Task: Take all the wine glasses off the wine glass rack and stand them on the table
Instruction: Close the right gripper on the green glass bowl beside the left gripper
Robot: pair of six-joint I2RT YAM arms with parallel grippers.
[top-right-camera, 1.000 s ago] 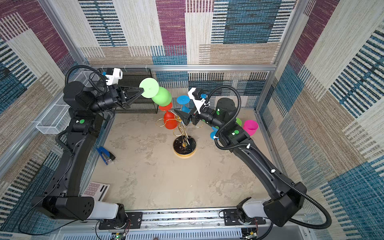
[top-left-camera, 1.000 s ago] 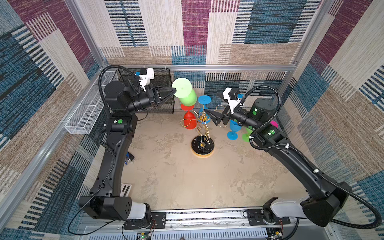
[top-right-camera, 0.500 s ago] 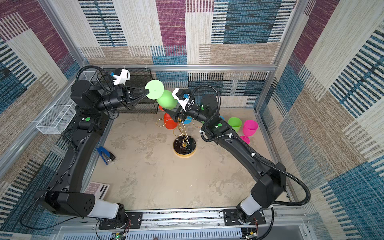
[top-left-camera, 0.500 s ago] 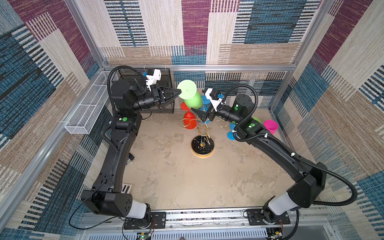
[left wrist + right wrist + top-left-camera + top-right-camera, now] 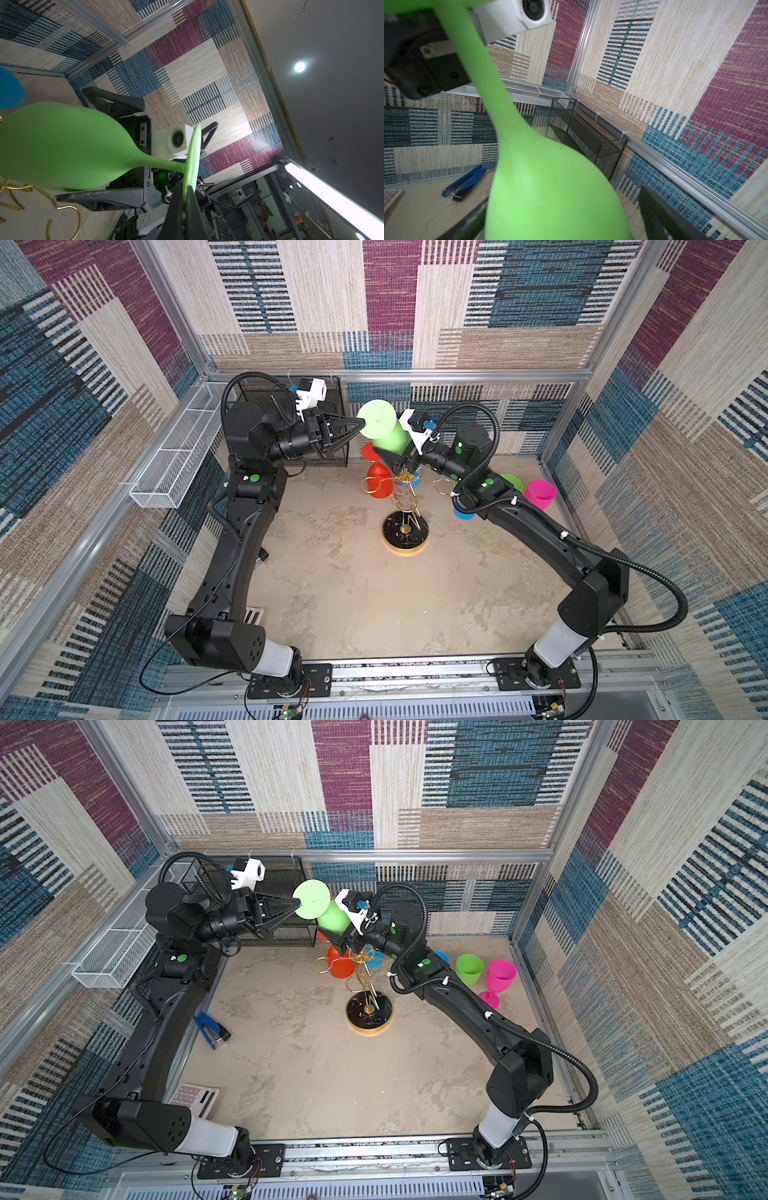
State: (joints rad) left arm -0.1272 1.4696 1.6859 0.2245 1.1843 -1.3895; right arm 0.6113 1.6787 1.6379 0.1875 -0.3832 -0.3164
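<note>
Stem axis decides it: we see the green wine glass (image 5: 388, 435) above the top of the wine glass rack (image 5: 405, 533), foot uppermost and bowl slanting down toward it. The left tool (image 5: 360, 423) is clamped on the foot's rim. The right tool (image 5: 392, 456) has its jaws apart, one either side of the bowl, so we judge it the nearer to close there.

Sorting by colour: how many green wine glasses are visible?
2. The held green glass is up by the wine glass rack, left gripper shut on its foot; the other green glass stands beside the pink glass. Arms may hide more.
</note>
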